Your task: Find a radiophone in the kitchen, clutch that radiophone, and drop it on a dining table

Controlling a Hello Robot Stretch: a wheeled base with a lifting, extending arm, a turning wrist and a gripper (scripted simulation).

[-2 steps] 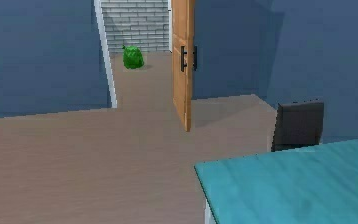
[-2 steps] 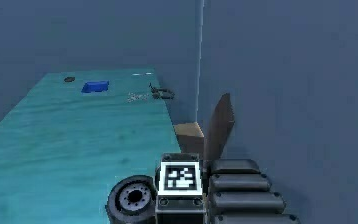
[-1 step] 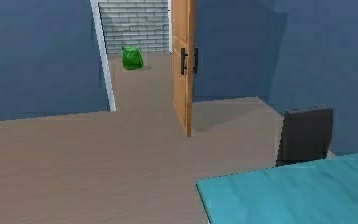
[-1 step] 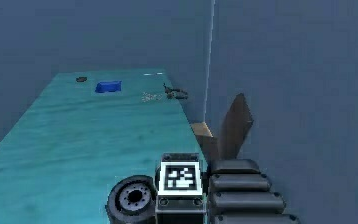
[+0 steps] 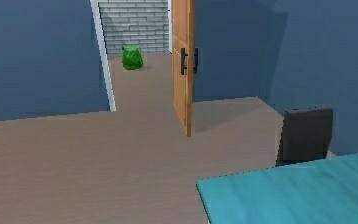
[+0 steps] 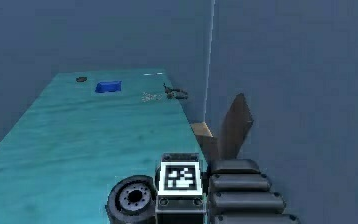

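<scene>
Fwd view: open door (image 5: 184, 65) in a blue wall. Past the doorway, a green blob (image 5: 133, 59) sits on the floor. Chair (image 5: 305, 135) at right, just beside the table (image 5: 287, 195) corner.

Arm side view: arm (image 6: 242, 190) low at the table's near end w/ marker (image 6: 182, 178). Gripper (image 6: 132, 200) is a dark round lump left of it. Fingers can't be made out, so can't tell if it holds anything. At the far end are a blue thing (image 6: 109, 87), a dark bit (image 6: 81, 79) and a tangle (image 6: 162, 95), all too small to name. Radiophone's place can't be told; prob. in another room.

Risks: robot sits tight by table and chair, so a turn could knock either. The door leaf narrows the doorway, so the base may clip it. The blue thing could get mistaken for the target.
</scene>
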